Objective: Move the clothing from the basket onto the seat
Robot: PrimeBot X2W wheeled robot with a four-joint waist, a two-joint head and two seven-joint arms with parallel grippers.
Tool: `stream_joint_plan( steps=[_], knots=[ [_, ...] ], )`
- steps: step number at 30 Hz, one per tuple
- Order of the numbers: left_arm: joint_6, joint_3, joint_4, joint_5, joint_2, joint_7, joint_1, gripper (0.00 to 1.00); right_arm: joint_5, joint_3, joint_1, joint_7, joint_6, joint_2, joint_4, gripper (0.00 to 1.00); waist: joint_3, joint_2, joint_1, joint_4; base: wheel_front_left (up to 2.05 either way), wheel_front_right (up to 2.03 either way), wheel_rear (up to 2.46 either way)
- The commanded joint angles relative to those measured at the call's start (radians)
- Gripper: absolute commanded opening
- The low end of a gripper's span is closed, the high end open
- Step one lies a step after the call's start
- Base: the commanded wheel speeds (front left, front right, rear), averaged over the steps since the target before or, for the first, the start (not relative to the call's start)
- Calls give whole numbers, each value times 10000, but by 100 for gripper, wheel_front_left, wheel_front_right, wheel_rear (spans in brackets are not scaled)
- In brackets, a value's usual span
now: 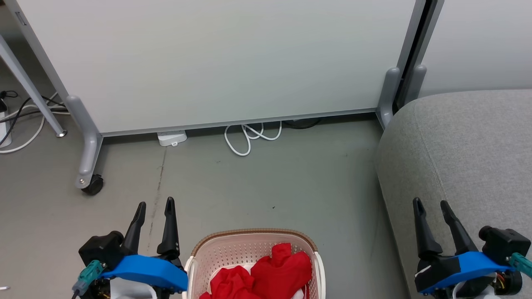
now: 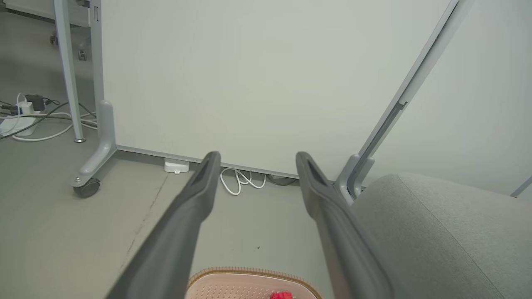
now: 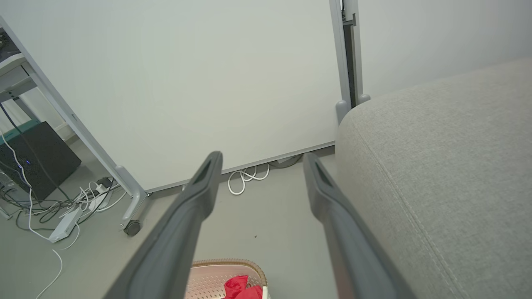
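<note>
Clothing point(image 1: 266, 274) sat bunched in the basket point(image 1: 249, 233) at the bottom centre of the head view, part of the heap cut off by the frame edge. Nothing red lay on the seat point(image 1: 469, 145), so the transfer looked unstarted.

Key geometry: the heap sat between the two arms, below and behind both sets of fingertips, closer to the robot's body than either tip.

Left tool point(image 1: 154, 204) was released, fingers spread, nothing between them, over bare floor point(image 1: 266, 182) just beside the basket's left rim. Right tool point(image 1: 430, 202) was likewise released and empty, over the seat's near edge, well apart from the basket.

Judgement: left arm was nearer the heap; right arm stood on the drop-off side. Either would have to pull back and tip down to reach in, since both pointed forward at the white panel point(image 1: 216, 62), away from the load. Seat lay to the robot's right of the basket, a strip of floor between them.

Long axis: none clear. Red folds ran roughly across the basket's width, highest lump right of centre, a bit of white at the bottom edge. Both wrist views caught the basket's brown rim and a scrap of red low between the fingers.

Writing: none legible. No brand or label could be made out on basket, seat or panel.
</note>
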Motion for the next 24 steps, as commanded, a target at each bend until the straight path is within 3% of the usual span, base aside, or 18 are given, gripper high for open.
stream_joint_plan(
  steps=[1,24],
  knots=[
    [-76,10,-32,265,10,-115,-188,100,-305,-1,-9,-107,17,-78,-102,100,5,0,0,11,0,0,0],
    [-244,-49,238,2084,-175,-614,-202,100,-2228,-17,-39,-592,23,-84,-37,100,74,0,0,96,0,0,0]
  ],
)
